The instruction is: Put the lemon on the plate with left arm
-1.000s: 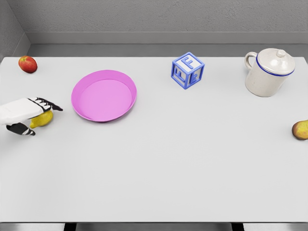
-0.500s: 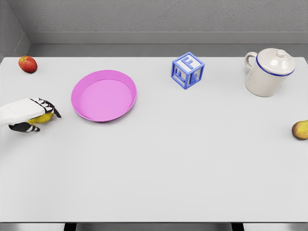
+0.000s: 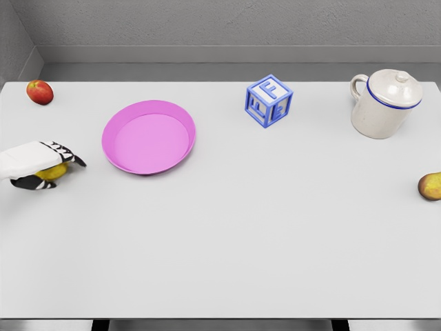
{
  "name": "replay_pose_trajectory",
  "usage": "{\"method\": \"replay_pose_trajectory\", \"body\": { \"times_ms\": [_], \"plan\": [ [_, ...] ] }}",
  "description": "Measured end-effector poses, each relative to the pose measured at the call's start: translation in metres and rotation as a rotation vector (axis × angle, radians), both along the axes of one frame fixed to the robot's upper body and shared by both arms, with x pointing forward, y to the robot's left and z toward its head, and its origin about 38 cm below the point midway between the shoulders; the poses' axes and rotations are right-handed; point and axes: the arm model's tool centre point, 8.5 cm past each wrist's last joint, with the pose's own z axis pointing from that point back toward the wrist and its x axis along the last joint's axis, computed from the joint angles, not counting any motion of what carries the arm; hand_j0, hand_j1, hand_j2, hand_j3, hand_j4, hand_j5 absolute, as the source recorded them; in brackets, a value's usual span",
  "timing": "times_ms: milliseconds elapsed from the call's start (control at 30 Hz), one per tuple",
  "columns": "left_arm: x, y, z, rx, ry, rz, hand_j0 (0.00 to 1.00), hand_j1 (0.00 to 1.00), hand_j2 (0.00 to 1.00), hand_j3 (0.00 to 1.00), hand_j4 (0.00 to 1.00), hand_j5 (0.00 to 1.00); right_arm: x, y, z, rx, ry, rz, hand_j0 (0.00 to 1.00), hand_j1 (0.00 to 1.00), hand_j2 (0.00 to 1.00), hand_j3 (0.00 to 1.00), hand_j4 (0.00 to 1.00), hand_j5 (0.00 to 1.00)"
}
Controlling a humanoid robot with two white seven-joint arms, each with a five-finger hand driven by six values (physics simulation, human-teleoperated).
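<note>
The left hand (image 3: 38, 164) closes its fingers (image 3: 65, 153) around the lemon (image 3: 52, 171); the plate (image 3: 149, 137) lies just beyond the fingertips.

Bare table (image 3: 89, 162) between left hand (image 3: 34, 160), plate (image 3: 149, 136).

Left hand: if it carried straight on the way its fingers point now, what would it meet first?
The left hand, closed over the lemon, points right and slightly down. Going on, it would likely meet the pink plate near its closest rim first, though the line may pass just in front.
</note>
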Motion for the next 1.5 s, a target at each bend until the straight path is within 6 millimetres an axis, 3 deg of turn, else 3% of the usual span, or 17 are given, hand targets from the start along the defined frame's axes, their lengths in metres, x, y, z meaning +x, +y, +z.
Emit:
{"method": "replay_pose_trajectory", "body": {
  "times_ms": [133, 333, 500, 800, 1100, 1500],
  "plan": [
    [0.003, 0.009, 0.002, 0.002, -0.001, 0.027, 0.86, 0.86, 0.86, 0.86, 0.86, 0.86, 0.0, 0.0, 0.0, 0.0, 0.0, 0.0, 1.0, 1.0, 1.0, 1.0, 1.0, 1.0],
    [0.003, 0.014, -0.002, 0.008, 0.015, 0.043, 0.55, 0.55, 0.55, 0.55, 0.55, 0.55, 0.0, 0.0, 0.0, 0.0, 0.0, 0.0, 1.0, 1.0, 1.0, 1.0, 1.0, 1.0],
    [0.003, 0.017, -0.001, 0.016, 0.017, 0.047, 0.48, 0.48, 0.48, 0.48, 0.48, 0.48, 0.0, 0.0, 0.0, 0.0, 0.0, 0.0, 1.0, 1.0, 1.0, 1.0, 1.0, 1.0],
    [0.008, 0.015, 0.01, 0.01, 0.006, 0.041, 0.47, 0.47, 0.47, 0.47, 0.47, 0.47, 0.0, 0.0, 0.0, 0.0, 0.0, 0.0, 1.0, 1.0, 1.0, 1.0, 1.0, 1.0],
    [0.02, 0.004, 0.034, -0.003, -0.055, 0.015, 0.46, 0.46, 0.46, 0.46, 0.46, 0.46, 0.0, 0.0, 0.0, 0.0, 0.0, 0.0, 1.0, 1.0, 1.0, 1.0, 1.0, 1.0],
    [0.027, -0.038, 0.043, -0.049, -0.105, -0.082, 0.46, 0.46, 0.46, 0.46, 0.46, 0.46, 0.0, 0.0, 0.0, 0.0, 0.0, 0.0, 1.0, 1.0, 1.0, 1.0, 1.0, 1.0]
  ]
}}
